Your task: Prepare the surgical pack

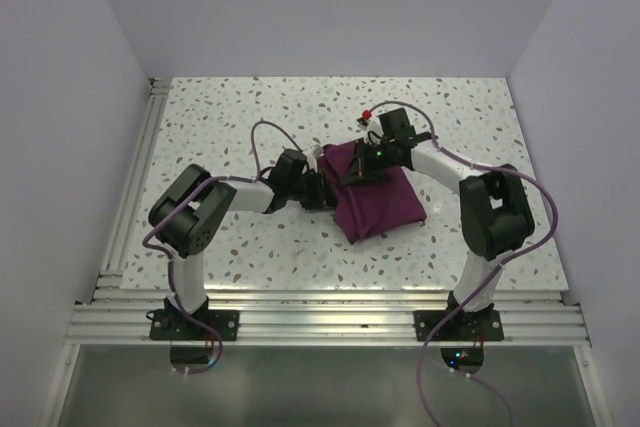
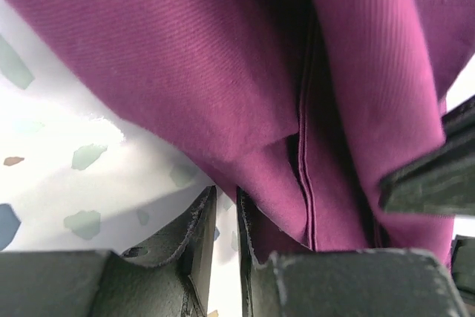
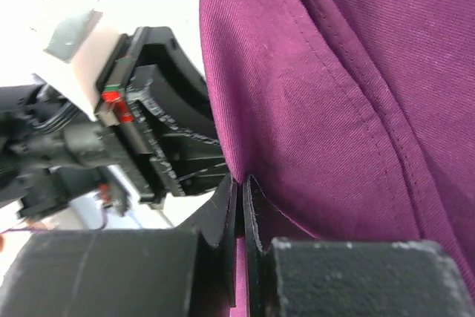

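The surgical pack (image 1: 378,197) is a plum-maroon fabric bundle lying mid-table on the speckled top. My left gripper (image 1: 318,190) comes in from the left at the bundle's left edge. In the left wrist view its jaws (image 2: 226,192) stand almost together, with a hanging fold of the pack (image 2: 223,72) just beyond their tips and table showing lower in the slit. My right gripper (image 1: 360,169) sits over the bundle's upper left part. Seen from the right wrist, it (image 3: 240,181) is shut on a lifted edge of the pack (image 3: 334,87).
A small red part sits on the right gripper. Aluminium rails run along the left side (image 1: 135,187) and the front edge (image 1: 330,312). White walls close the table on three sides. The left arm's wrist (image 3: 148,131) is close beside my right fingers.
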Controlling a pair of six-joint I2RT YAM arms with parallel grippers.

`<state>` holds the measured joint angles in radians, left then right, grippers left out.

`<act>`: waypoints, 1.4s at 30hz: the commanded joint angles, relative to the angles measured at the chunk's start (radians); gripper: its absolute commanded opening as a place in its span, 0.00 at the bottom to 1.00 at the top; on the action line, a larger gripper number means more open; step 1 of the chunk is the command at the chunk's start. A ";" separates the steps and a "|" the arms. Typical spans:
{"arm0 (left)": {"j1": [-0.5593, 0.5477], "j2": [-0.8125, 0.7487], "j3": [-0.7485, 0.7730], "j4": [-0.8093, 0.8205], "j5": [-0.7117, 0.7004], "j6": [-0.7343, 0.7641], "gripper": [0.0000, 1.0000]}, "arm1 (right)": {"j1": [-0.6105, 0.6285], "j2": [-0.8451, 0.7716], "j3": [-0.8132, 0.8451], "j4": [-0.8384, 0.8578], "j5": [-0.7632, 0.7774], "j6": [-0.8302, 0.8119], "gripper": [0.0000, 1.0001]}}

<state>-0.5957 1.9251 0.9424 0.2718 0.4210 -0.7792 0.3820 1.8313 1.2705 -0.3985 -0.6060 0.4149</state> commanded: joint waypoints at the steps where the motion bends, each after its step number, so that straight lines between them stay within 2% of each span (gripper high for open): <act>1: 0.000 0.035 0.006 0.078 0.007 -0.020 0.21 | 0.000 -0.003 -0.034 0.099 -0.191 0.085 0.00; 5: 0.000 0.051 0.022 0.087 -0.016 -0.014 0.20 | -0.006 0.025 -0.089 0.194 -0.261 0.154 0.00; 16: -0.001 0.058 0.058 0.096 -0.085 -0.006 0.19 | -0.009 0.055 -0.186 0.395 -0.331 0.346 0.00; 19: 0.000 0.061 0.087 0.089 -0.103 0.000 0.19 | -0.008 0.059 -0.220 0.506 -0.344 0.435 0.00; 27: 0.002 0.011 0.065 0.030 -0.103 0.014 0.20 | -0.048 0.051 -0.162 0.379 -0.275 0.358 0.00; 37: 0.025 -0.138 -0.118 0.069 -0.004 -0.064 0.20 | -0.109 0.052 -0.114 0.294 -0.230 0.299 0.00; 40: 0.033 -0.144 -0.155 0.124 0.080 -0.120 0.18 | -0.111 0.054 -0.096 0.271 -0.219 0.282 0.00; 42: 0.043 -0.126 -0.171 0.208 0.189 -0.184 0.16 | -0.111 0.057 -0.088 0.262 -0.218 0.277 0.00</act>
<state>-0.5697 1.8133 0.7994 0.3462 0.4610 -0.8677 0.2745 1.8786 1.1324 -0.1066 -0.8276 0.7197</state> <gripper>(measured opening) 0.175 0.023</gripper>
